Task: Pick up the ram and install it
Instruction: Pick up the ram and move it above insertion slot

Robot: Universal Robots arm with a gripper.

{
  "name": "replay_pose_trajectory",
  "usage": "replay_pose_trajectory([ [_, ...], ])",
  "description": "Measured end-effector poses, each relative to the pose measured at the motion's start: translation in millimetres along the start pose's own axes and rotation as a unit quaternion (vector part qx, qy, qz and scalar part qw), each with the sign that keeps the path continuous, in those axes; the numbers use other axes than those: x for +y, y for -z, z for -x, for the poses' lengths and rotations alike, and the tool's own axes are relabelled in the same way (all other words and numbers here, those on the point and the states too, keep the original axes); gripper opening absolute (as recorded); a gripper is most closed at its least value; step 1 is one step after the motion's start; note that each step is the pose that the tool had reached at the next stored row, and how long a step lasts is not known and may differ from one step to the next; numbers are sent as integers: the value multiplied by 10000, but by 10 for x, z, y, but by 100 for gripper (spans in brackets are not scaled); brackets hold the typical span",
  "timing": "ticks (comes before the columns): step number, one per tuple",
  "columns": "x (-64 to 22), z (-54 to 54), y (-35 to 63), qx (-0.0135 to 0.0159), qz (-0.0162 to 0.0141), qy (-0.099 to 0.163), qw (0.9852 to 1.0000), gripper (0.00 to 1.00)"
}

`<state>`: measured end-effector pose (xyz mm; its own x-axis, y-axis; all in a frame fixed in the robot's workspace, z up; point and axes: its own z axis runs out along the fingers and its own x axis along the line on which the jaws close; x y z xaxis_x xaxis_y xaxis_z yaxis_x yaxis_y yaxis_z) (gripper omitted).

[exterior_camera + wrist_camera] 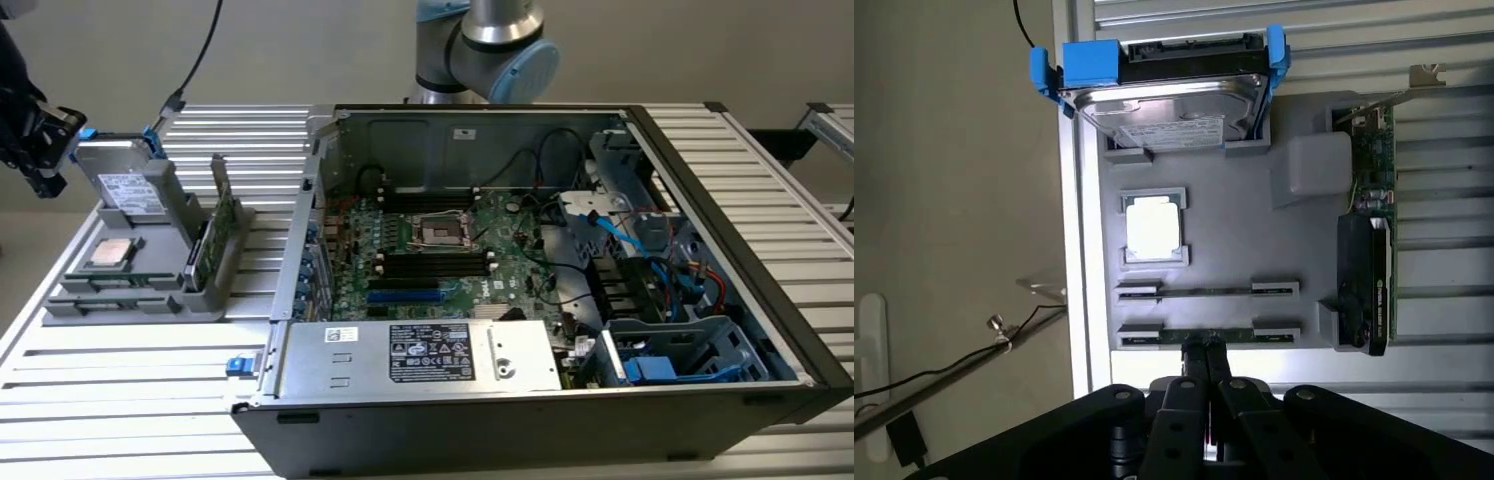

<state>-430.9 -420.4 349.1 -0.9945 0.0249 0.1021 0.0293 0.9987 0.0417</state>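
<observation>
1. Over at the exterior view's left, the gripper (40, 165) hangs above the slatted surface (147, 400), clear of the grey holder (80, 305) that sits beside the open computer case (721, 330)
2. Seen from the wrist, the fingers (1194, 365) are drawn narrow, side by side with barely a slit between them, and they hold nothing
3. The ram (1239, 335) stands on edge in the holder's outermost row, the one farthest from the hard drive (1169, 110), with its green edge showing between two grey end brackets
4. A second thin stick (1204, 292) lies parallel in the next row, between the ram and the processor chip (1152, 225)
5. The fingertips line up with about the middle of the ram's length, so it lies straight ahead of them rather than off to one end; how much height separates them I cannot judge
6. The ram's long axis runs along the same line on which the two fingers sit side by side, so as I read it they would close along the stick, not across its thin faces
7. The green card (1374, 200) stands at one end of both rows, apart from the fingers; the ram is not yet lifted, and the case is well apart from it
</observation>
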Motion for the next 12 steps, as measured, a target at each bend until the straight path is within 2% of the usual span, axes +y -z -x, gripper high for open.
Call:
replay_pose_trajectory([
  [3, 0, -5, -12, 11, -28, 271, 9996, 10],
  [6, 0, -5, -24, 23, -56, 542, 9985, 10],
  [9, 0, -3, -36, 33, -82, 809, 9967, 10],
  [12, 1, -3, -47, 45, -111, 1083, 9940, 10],
])
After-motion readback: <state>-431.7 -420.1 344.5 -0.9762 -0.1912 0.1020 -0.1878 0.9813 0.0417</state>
